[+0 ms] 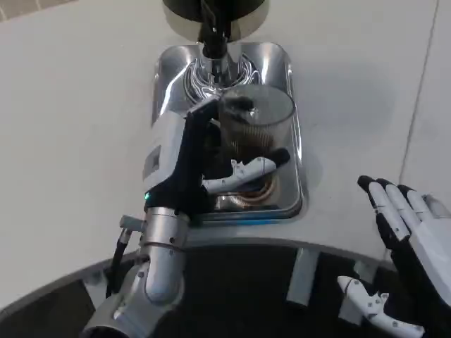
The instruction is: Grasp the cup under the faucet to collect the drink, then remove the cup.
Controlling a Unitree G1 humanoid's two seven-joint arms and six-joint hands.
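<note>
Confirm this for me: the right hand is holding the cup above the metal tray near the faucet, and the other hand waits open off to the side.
Not quite: the hands are swapped. The head view shows the left hand holding the cup above the metal tray near the faucet, while the right hand waits open off to the side.

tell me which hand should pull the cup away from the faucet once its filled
Left. The left hand is already wrapped around the cup, which is held above the metal tray near the faucet. The right hand is held open above the table, apart from the tray.
</note>
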